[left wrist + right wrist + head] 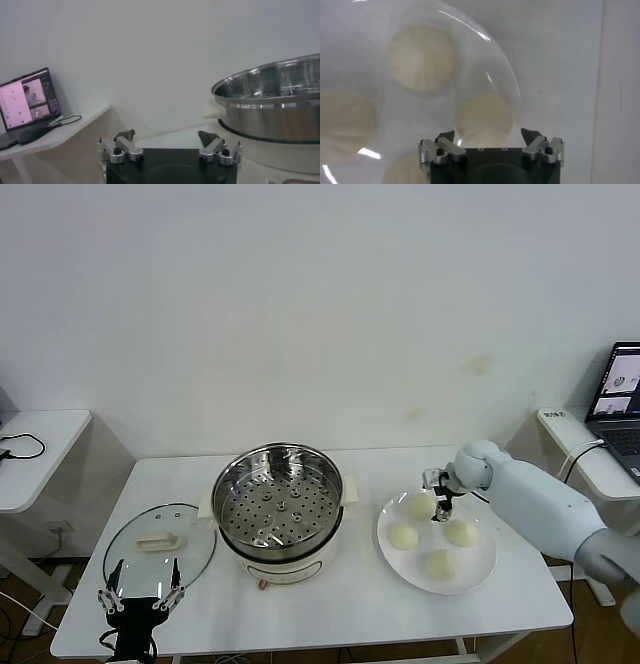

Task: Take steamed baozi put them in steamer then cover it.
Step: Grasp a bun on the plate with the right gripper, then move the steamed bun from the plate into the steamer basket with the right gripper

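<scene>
Four baozi (404,535) sit on the white plate (480,582), at three o'clock from the empty steamer (278,506). Our right gripper (440,506), jaws spread, straddles the far bun (485,118); we judge the first pick is in hand, needing a squeeze, then a lift over the steamer's rim. The cover (158,546) lies at nine o'clock, our open left gripper (140,597) parked near the table's front edge.

From the head we are looking down on the whole white rectangular table (330,604). Our left wrist camera is facing sideways, close beside the round shiny steel steamer (272,100). Our right wrist camera is looking straight down, near the flat white plate (505,85).
</scene>
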